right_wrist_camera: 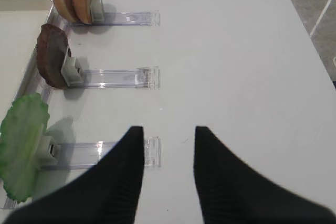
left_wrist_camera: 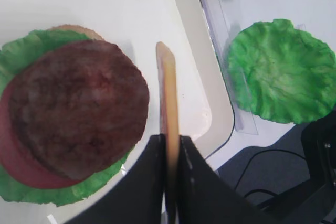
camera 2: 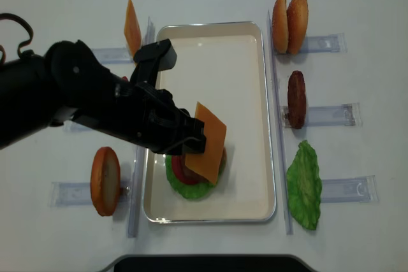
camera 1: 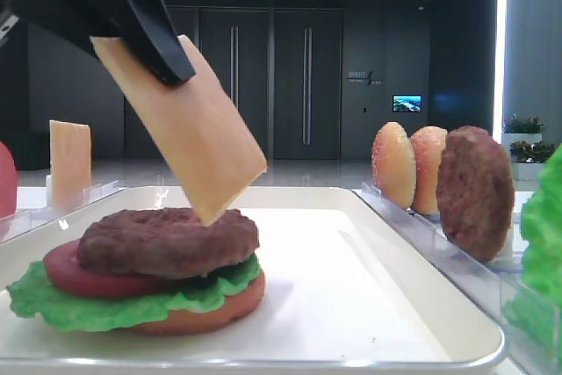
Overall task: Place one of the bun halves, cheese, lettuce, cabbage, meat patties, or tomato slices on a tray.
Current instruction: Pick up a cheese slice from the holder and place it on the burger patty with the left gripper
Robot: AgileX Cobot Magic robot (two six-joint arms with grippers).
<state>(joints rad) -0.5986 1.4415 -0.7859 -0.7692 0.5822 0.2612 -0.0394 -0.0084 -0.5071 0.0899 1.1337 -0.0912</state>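
Observation:
My left gripper (left_wrist_camera: 170,141) is shut on a pale orange cheese slice (camera 1: 189,129), gripping its upper edge. The cheese (camera 2: 210,141) hangs tilted over the white tray (camera 2: 217,42), its lower corner at the top of a meat patty (camera 1: 167,239). That patty (left_wrist_camera: 73,108) lies on a tomato slice (camera 1: 70,274), lettuce (camera 1: 88,309) and a flat bun bottom (camera 1: 219,309). A second cheese slice (camera 2: 132,27) stands in a holder left of the tray. My right gripper (right_wrist_camera: 169,129) is open above bare table, holding nothing.
Right of the tray, clear holder strips (camera 2: 328,116) carry two bun halves (camera 2: 290,23), a patty (camera 2: 296,100) and a lettuce leaf (camera 2: 305,186). Another bun half (camera 2: 105,179) stands at the lower left. The tray's far half (camera 1: 351,243) is bare.

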